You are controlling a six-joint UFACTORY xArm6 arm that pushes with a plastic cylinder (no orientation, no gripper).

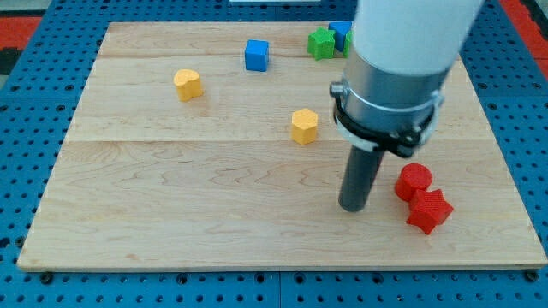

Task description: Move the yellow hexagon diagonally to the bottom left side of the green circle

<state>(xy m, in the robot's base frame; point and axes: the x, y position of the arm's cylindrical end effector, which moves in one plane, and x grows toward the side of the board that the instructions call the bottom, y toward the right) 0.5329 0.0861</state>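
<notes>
Yellow hexagon (304, 126): report its position and the pincer state. (Operator)

You will find it on the desk (171, 214), up and to the view's left of my tip (353, 208), well apart, nothing between them. No pincer is fitted: the arm ends in a bare rod, so there is nothing to release or clench. (Arm)

And the green circle? (Operator)

You cannot see it properly. Only a green sliver (348, 41) shows at the arm's edge, far toward the view's top from my tip, beside the green star (322, 43) and a blue block (340, 34). I cannot confirm that it is the circle. (Arm)

What does the next move turn on? (Operator)

Note that my tip stands on the hexagon's lower right. A push toward the view's top right probably needs it on the lower left, so expect a detour round the block first. The red cylinder (414, 180) and red star (429, 210) lie just to the view's right of my tip, out of that path. (Arm)
</notes>
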